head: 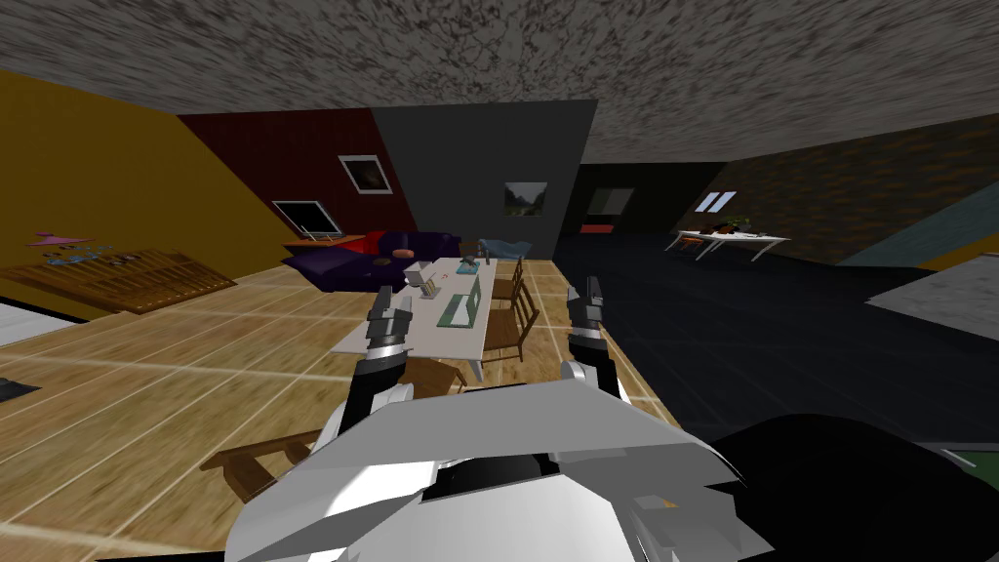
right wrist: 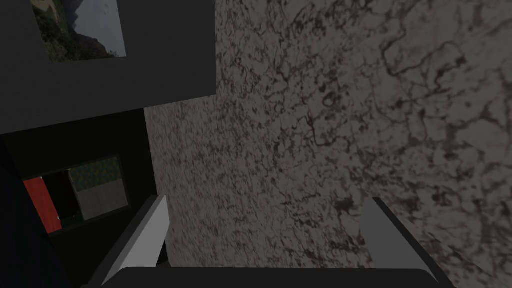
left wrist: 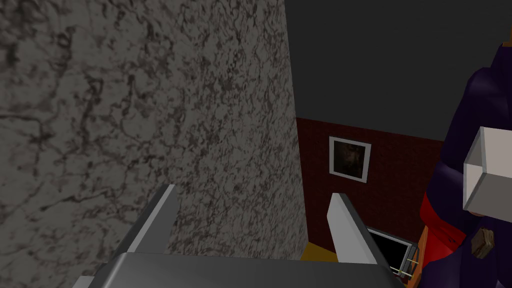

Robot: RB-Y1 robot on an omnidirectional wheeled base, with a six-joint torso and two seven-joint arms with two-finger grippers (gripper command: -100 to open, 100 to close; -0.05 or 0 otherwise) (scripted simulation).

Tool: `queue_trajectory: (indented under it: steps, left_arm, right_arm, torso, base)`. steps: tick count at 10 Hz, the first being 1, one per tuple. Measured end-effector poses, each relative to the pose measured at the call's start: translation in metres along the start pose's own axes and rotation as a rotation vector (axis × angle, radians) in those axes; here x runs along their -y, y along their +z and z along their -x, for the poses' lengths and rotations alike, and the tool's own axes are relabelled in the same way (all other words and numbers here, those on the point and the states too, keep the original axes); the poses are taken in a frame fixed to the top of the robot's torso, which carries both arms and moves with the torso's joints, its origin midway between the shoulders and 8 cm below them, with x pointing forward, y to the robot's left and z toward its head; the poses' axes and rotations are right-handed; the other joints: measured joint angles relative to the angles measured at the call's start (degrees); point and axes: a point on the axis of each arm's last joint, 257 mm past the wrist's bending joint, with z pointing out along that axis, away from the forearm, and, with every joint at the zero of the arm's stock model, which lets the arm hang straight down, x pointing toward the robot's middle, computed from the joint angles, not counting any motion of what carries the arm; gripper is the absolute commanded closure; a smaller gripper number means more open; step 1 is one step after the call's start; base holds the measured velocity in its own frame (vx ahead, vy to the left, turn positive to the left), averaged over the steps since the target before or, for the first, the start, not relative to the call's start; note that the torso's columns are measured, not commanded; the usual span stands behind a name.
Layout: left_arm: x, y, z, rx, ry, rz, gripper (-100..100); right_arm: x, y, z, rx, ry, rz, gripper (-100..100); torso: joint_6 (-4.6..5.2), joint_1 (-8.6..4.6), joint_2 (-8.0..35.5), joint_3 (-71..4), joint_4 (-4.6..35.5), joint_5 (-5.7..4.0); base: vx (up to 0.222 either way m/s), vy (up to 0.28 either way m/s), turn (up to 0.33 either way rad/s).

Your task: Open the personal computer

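The personal computer (head: 459, 312), a thin laptop, lies on the white desk (head: 439, 341) ahead of me. The left hand (head: 390, 310) and the right hand (head: 585, 298) are both released and hold nothing. I judge the lid light, stiff and rather fragile, so it is best taken gently at its free edge.

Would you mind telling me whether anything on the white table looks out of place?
Nothing looks spilled or toppled on the white table. One oddity: the laptop already seems to stand open, lid raised.
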Motion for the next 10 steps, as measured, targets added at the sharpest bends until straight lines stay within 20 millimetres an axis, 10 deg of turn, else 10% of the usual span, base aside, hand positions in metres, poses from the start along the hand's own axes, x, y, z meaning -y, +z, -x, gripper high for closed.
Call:
queue_trajectory:
  steps: [9, 10]
  left_arm:
    - [0.0002, 0.0000, 0.0000, 0.000, 0.000, 0.000, 0]
    - [0.0002, 0.0000, 0.0000, 0.000, 0.000, 0.000, -100]
  right_arm:
    - [-0.0002, 0.0001, 0.0000, 0.000, 0.000, 0.000, 0]
    - [-0.0002, 0.0001, 0.0000, 0.000, 0.000, 0.000, 0]
  torso:
    - [0.00, 0.00, 35.4, -70.7, 35.4, 0.00]
    - [0.00, 0.00, 39.6, -79.2, 39.6, 0.00]
  base:
    - [0.000, 0.000, 0.000]
    - [-0.032, -0.046, -0.126]
